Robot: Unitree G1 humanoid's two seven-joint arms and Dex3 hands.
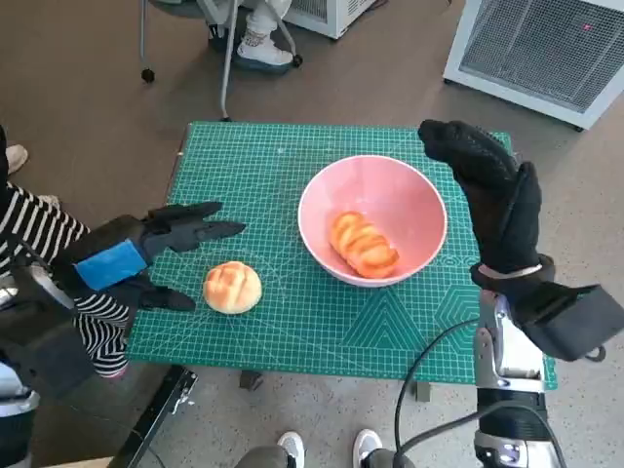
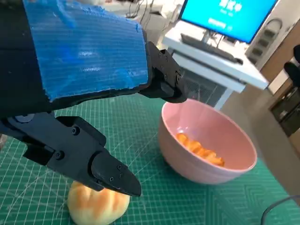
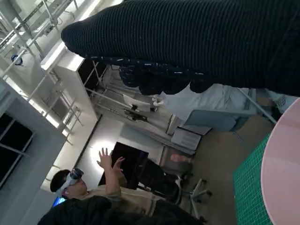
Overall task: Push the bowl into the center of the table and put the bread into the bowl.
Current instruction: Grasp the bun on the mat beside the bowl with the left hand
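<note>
A pink bowl (image 1: 372, 220) stands on the green cutting mat (image 1: 283, 166), right of the table's middle, with a twisted golden bread (image 1: 363, 245) inside it. The bowl (image 2: 206, 143) and that bread (image 2: 200, 148) also show in the left wrist view. A round bun (image 1: 232, 287) lies on the mat near the front left. My left hand (image 1: 146, 249) hovers open just left of the bun (image 2: 97, 204), fingers spread above and beside it. My right hand (image 1: 492, 190) is raised at the bowl's right rim, fingers apart, holding nothing. The bowl's rim (image 3: 281, 173) edges the right wrist view.
A person in a striped sleeve (image 1: 39, 244) sits at the left. A chair's legs and feet (image 1: 258, 44) show behind the table, and a white grille unit (image 1: 546, 54) at the back right. A person wearing a headset (image 3: 89, 187) raises both hands.
</note>
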